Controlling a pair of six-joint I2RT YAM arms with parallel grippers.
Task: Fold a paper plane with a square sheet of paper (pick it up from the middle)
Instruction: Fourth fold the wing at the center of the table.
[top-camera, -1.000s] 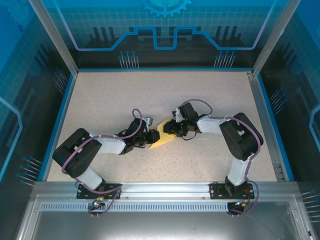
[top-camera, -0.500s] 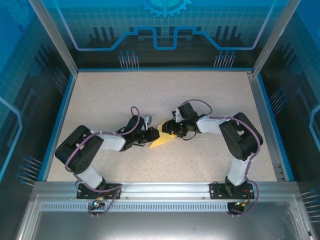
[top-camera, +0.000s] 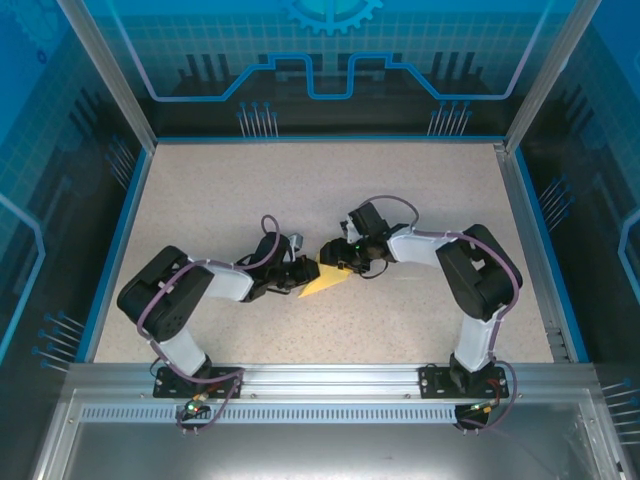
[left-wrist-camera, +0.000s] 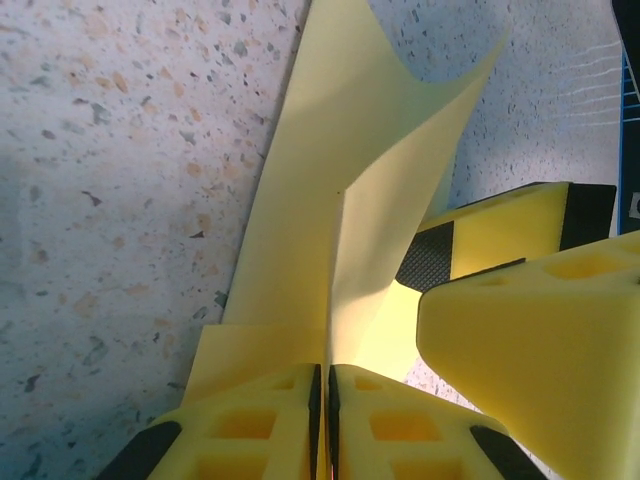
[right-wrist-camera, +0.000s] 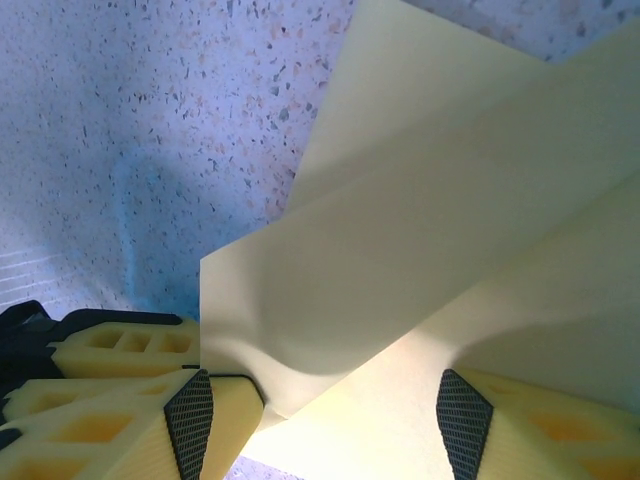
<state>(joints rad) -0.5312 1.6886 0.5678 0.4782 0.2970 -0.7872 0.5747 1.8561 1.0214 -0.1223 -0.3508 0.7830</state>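
Near the middle of the tabletop (top-camera: 300, 190) the two arms meet head-on, and the coming move turns on how the paper (top-camera: 325, 282) lies between them.

The left hand (top-camera: 303, 272) reaches in from the left, low over the surface; in its wrist view its jaws are pressed together with no gap to speak of, and a raised ridge of the paper is pinched between them; from that pinch the crease runs straight out ahead of the hand, with one layer lying flat on the tabletop to the left of the crease and another standing up and curling over to the right.

The paper is partly folded, with one pointed corner; it sits just in front of the left hand and touches both hands, so neither arm has to travel to reach it; its long axis seems to run along the line joining the two hands.

The right hand (top-camera: 336, 256) comes in from the right, at the far end of the paper; in its wrist view its jaws stand wide apart, with the paper's layers spread across the gap but not clamped, so I judge it grips nothing; the left hand alone carries the hold, and the right is free to press or close across the crease.
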